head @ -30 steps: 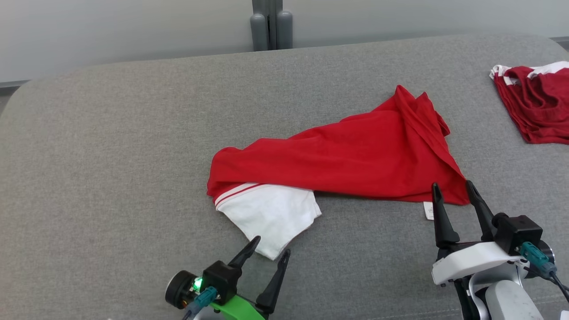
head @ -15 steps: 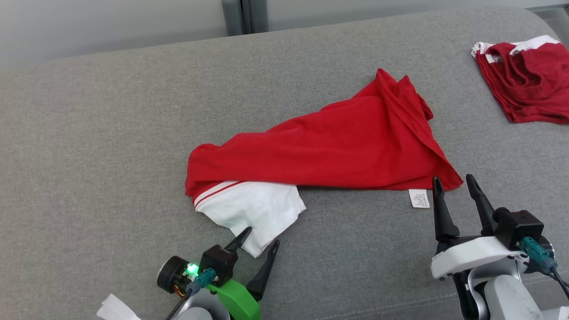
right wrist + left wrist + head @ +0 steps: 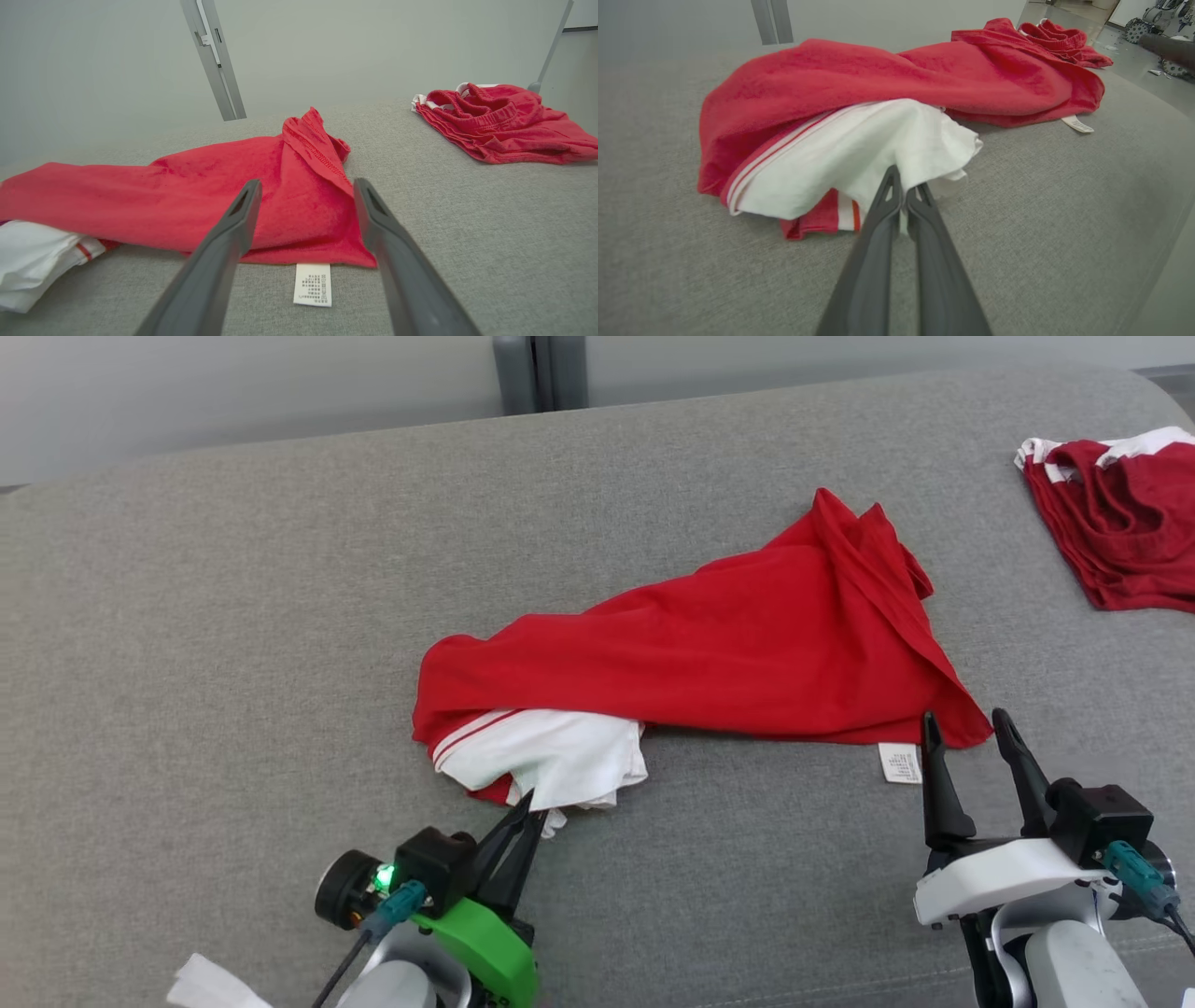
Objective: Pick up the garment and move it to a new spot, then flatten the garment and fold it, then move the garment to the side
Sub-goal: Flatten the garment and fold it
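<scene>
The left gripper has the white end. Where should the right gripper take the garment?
The red corner beside the label, approached from the near side, low along the cushion. That corner of the garment lies thin and flat, pointing toward the open right gripper, and is far from the left gripper's pinch.

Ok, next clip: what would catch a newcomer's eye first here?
The bright red garment sprawled across the middle of the grey cushion, its white panel at the near left end. The left claw is shut on that panel's edge, while the right claw stands open at the garment's near right corner. A second red garment lies at the far right.
</scene>
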Available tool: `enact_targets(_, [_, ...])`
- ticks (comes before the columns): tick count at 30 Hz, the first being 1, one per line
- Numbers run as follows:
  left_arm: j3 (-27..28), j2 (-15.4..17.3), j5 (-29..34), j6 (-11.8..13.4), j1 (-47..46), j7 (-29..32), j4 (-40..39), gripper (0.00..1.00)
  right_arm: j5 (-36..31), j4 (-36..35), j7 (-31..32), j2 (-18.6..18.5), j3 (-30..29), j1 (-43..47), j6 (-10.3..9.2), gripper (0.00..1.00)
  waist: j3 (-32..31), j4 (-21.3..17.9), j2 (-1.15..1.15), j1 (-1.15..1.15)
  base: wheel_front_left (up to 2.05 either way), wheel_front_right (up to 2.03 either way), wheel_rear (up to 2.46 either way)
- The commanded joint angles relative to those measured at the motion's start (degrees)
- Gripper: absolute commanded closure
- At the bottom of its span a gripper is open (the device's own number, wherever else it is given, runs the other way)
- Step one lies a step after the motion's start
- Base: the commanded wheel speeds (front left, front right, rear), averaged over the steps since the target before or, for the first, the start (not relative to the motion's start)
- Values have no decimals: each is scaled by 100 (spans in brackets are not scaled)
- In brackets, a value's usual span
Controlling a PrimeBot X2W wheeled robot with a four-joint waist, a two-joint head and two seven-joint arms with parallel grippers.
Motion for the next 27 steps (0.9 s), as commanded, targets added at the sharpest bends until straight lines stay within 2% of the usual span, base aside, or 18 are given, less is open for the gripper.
enact_targets(1, [110,107,47,3,95,-1,-109,100,36,20,-23,-4,-4,85,-10,0,-120,156,0,0,0,0,0])
enact_targets(6, [401,351,231,57,391,-1,-612,100,96,85,-20,0,-22,169,-10,0,-282,413,0,0,0,0,0])
enact_targets(10, [409,530,312,67,714,-1,-881,100,149,156,-20,3,-12,197,-10,0,-349,574,0,0,0,0,0])
enact_targets(13, [277,558,254,50,933,40,-855,100,177,217,-20,4,11,175,-10,0,-385,641,0,0,0,0,0])
enact_targets(16, [80,444,127,22,1084,65,-683,100,215,272,-20,6,47,158,-10,0,-423,675,0,0,0,0,0])
enact_targets(18, [-47,381,87,13,1107,48,-541,78,219,297,-20,5,67,159,-10,0,-449,678,0,0,0,0,0])
enact_targets(19, [-127,339,66,16,1124,44,-457,16,215,310,-20,5,74,157,-10,0,-465,677,0,0,0,0,0])
enact_targets(20, [-182,322,72,13,1115,35,-406,0,222,320,-20,4,75,158,-10,0,-479,675,0,0,0,0,0])
enact_targets(23, [-187,222,-74,7,1076,8,-384,0,245,330,-20,-41,35,202,-10,0,-531,685,0,0,0,0,0])
enact_targets(27, [10,255,-115,4,966,-5,-665,0,260,339,-20,-70,4,263,-10,0,-591,701,0,0,0,0,0])
